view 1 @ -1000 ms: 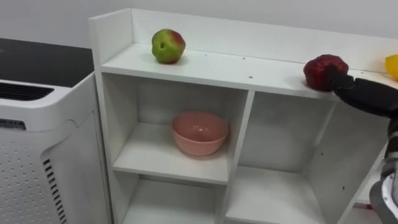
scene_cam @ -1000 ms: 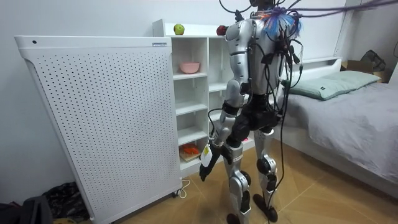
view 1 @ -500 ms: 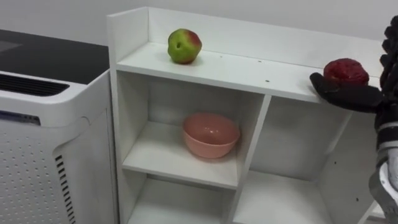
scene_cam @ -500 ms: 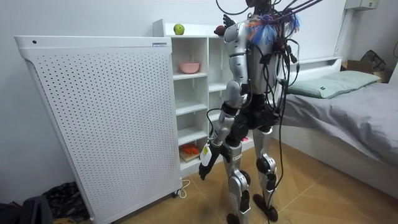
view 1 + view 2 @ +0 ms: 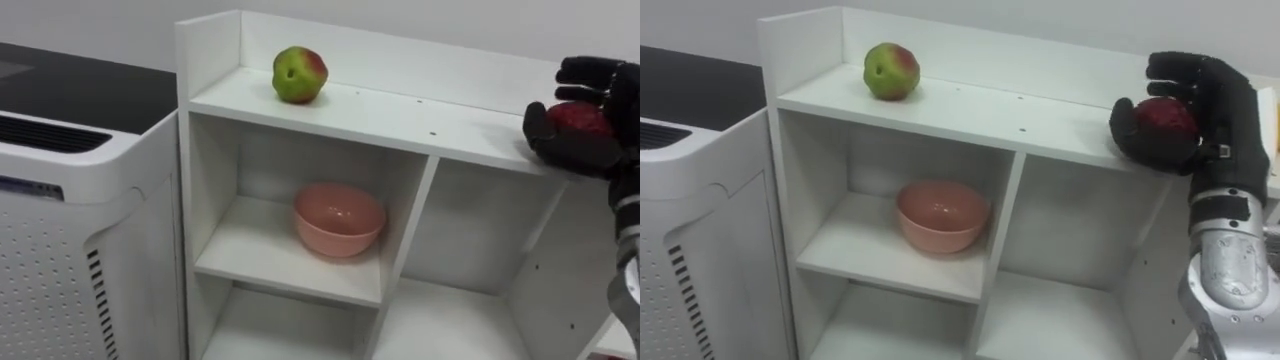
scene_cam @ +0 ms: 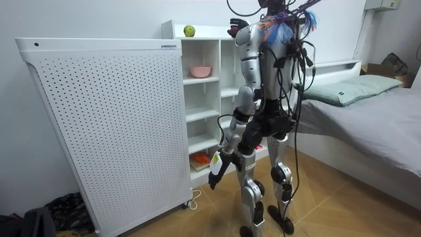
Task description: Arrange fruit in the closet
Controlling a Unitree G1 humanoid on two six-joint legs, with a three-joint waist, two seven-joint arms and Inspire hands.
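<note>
Our right hand [image 5: 1228,108] is set round a dark red fruit [image 5: 1162,117], thumb below and fingers [image 5: 1175,68] still open over the top. It is about to grip the fruit at the right end of the closet's [image 5: 1012,250] top shelf [image 5: 970,108], by the front edge. We cannot tell whether the fruit rests on the board or is just clear of it.

The fruit looks round, firm and smooth-skinned, and light enough for one hand. We judge that a wrap round its widest part suits it best. A smooth skin may slip, and a hard squeeze could bruise it, so it wants moderate pressure and a gentle set-down.

Well apart, near the left end of the same shelf, sits a green-and-red apple [image 5: 890,70]. A pink bowl [image 5: 942,215] stands in the compartment below it. A white perforated cabinet [image 5: 60,210] stands just beside the closet.

Our left hand [image 6: 215,176] hangs by the thigh in the room view. We cannot tell its state.
</note>
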